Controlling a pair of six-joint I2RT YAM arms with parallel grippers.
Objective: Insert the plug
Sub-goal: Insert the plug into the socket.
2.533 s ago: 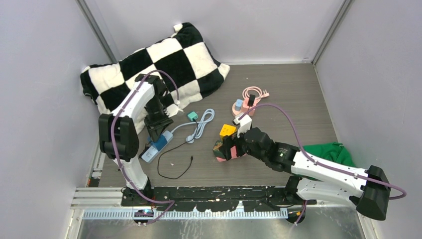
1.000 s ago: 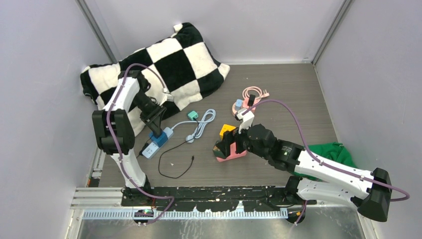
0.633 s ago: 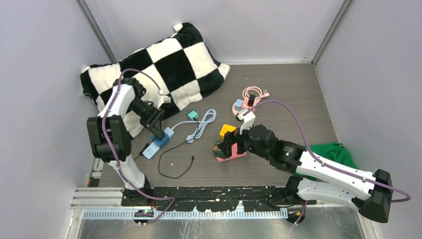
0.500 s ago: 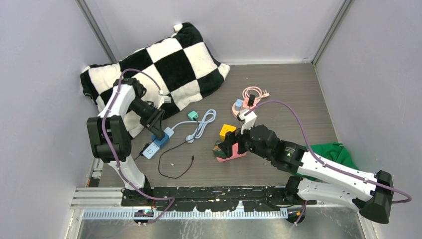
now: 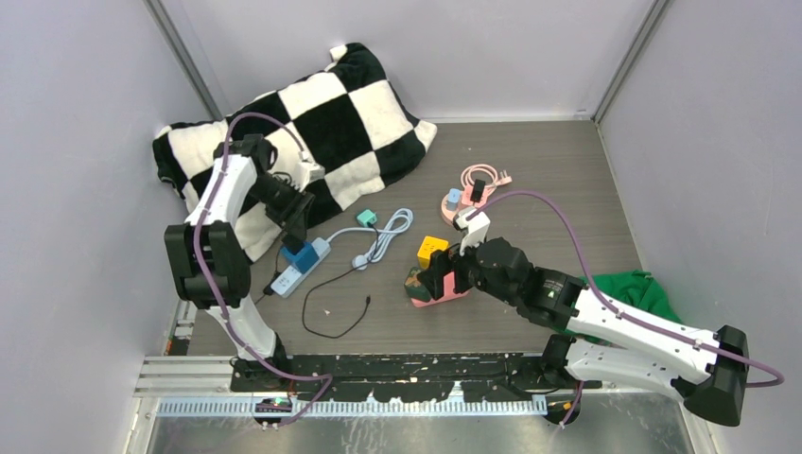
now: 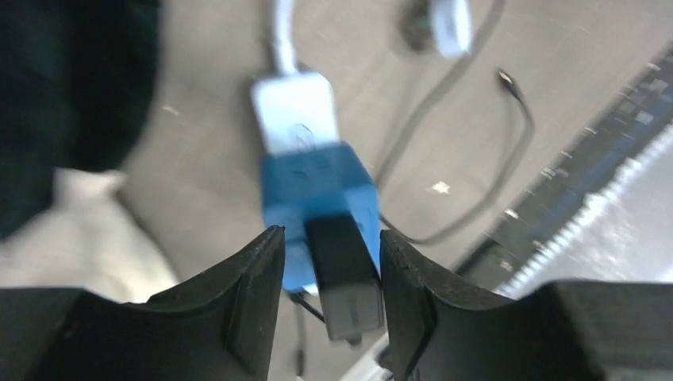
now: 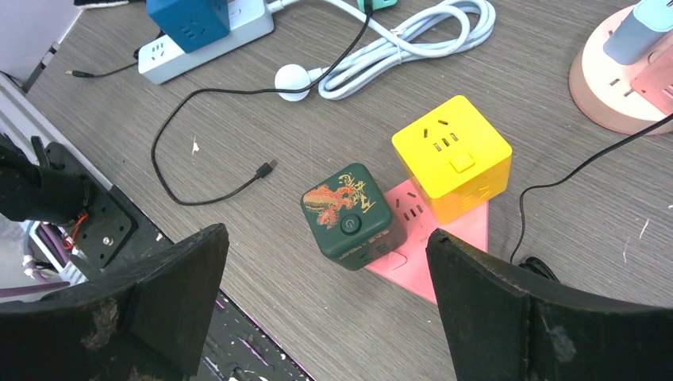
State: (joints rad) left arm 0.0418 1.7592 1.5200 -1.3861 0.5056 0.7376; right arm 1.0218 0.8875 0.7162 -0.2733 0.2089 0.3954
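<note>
Task item: black plug [image 6: 341, 270], a small boxy block with no visible markings, lower centre of the left wrist frame. It sits against the near face of a blue cube socket [image 6: 317, 178]. The cube is mounted on a white power strip [image 6: 292, 111] that runs toward the top of the frame. The frame is blurred, so I can't tell if the plug is fully seated.

The left gripper [image 6: 329, 236] is slightly spread and straddles the plug. A sliver of blue shows between the left finger and the plug. The right finger looks flush with it, but contact can't be confirmed. No pinch is visible.

In the top view, cube and strip lie centre-left, just below the left gripper. They are near the lower edge of a checkered blanket [image 5: 322, 123]. The plug is too small to make out there. Only this view shows a green cloth [image 5: 629, 288] at the right.

In the right wrist view, the right gripper [image 7: 325, 238] is spread wide with nothing between its fingers. It hangs over a dark green cube [image 7: 349, 210] with a gold-red print, a yellow cube [image 7: 451, 155] and the pink base [image 7: 468, 230] they touch. The cube socket and strip show at the upper left, with the plug hidden. A black cable [image 7: 198, 103] loops across the floor, its loose connector left of the green cube.
</note>
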